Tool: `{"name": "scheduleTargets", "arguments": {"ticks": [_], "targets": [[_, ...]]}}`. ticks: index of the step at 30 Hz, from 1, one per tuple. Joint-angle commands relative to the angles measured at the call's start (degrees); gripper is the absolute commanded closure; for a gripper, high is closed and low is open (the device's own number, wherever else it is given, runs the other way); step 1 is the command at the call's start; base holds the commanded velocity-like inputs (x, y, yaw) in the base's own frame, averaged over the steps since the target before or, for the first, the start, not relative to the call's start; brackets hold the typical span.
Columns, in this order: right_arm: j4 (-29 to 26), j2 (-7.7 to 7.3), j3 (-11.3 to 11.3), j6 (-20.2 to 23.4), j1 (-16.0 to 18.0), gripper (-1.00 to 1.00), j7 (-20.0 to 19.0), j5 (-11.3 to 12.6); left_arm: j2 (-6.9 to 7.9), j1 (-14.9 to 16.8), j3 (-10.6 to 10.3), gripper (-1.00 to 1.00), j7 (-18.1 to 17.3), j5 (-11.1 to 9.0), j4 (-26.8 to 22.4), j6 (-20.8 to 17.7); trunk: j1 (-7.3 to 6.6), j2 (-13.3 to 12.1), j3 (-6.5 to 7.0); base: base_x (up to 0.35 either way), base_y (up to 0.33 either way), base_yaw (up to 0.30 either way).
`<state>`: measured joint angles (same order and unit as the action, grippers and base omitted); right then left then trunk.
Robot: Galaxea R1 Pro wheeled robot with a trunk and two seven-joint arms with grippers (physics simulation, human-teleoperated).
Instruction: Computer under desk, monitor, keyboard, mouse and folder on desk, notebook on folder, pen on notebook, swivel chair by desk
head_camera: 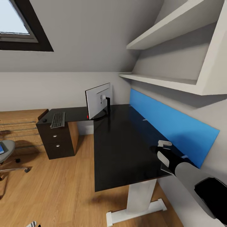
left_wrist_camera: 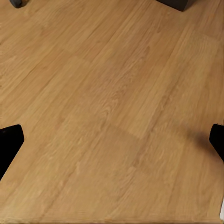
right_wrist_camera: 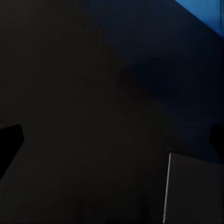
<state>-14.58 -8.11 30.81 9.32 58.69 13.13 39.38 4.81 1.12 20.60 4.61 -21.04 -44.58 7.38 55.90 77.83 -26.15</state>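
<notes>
The large L-shaped counter with a glossy black top, white legs and a bright blue back panel point(head_camera: 126, 145) stands in the room corner; its long wing runs along the wall under the white shelves point(head_camera: 176, 47), and its short wing goes sideways over a dark drawer unit point(head_camera: 56, 140). The office chair with a grey seat and chrome star base point(head_camera: 8, 156) stands on the oak floor point(head_camera: 63, 189), well apart from the counter, at the left edge of the head view; something blue lies on its seat, too cut off to name. The wide flat monitor with a light grey back and slim black stand point(head_camera: 98, 101) stands upright at the inner corner of the counter, its back turned to the camera. The flat keyboard with black keys point(head_camera: 58, 120) lies on the short wing, its long axis pointing away from the camera, near the monitor. A small rounded black mouse point(head_camera: 44, 120) lies just beside it.

The right arm reaches over the counter near the blue panel, forearm stretched forward. The right pincer point(head_camera: 164, 143) hovers above the black top; its dark fingertips point(right_wrist_camera: 9, 142) stand wide apart and hold nothing. The left pincer points down at the floor, its fingertips point(left_wrist_camera: 9, 140) also spread and empty.
</notes>
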Motion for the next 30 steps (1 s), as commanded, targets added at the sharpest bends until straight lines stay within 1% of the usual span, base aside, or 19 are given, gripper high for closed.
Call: {"name": "scheduleTargets", "arguments": {"ticks": [1, 8, 22, 23, 24, 30], "targets": [[-0.18, -0.06, 0.48, 0.35, 0.02, -1.00, 0.40, 0.39, 0.02, 0.02, -0.12, -1.00, 0.14, -0.50, 0.00, 0.18, -0.03, 0.04, -0.06, -0.252, 0.000, 0.000], [-0.19, 0.15, 0.52, 0.35, 0.02, -1.00, 0.40, 0.43, 0.02, 0.02, -0.12, -1.00, 0.14, -0.50, 0.01, 0.18, -0.03, 0.04, -0.06, -0.304, 0.000, 0.000], [0.00, 1.63, 0.65, 0.03, -0.09, -1.00, 0.41, 0.39, 0.02, 0.02, -0.12, -1.00, 0.19, -0.50, 0.01, 0.18, -0.03, 0.04, -0.06, -0.333, 0.000, 0.000], [0.03, 1.96, 0.65, 0.02, -0.11, -1.00, 0.41, 0.38, 0.02, 0.02, -0.12, -1.00, 0.21, -0.50, 0.01, 0.18, -0.03, 0.04, -0.06, -0.337, 0.000, 0.000], [0.11, 2.71, 0.66, -0.03, -0.15, -1.00, 0.44, 0.29, 0.05, 0.02, -0.12, -1.00, 0.22, -0.50, 0.05, 0.18, -0.03, 0.04, -0.06, -0.337, 0.000, 0.000], [0.26, 4.13, 0.66, -0.11, -0.31, -1.00, 0.42, -0.01, 0.09, 0.02, -0.12, -1.00, 0.23, -0.50, 0.09, 0.18, -0.03, 0.04, -0.06, -0.337, -0.001, 0.000]]}}
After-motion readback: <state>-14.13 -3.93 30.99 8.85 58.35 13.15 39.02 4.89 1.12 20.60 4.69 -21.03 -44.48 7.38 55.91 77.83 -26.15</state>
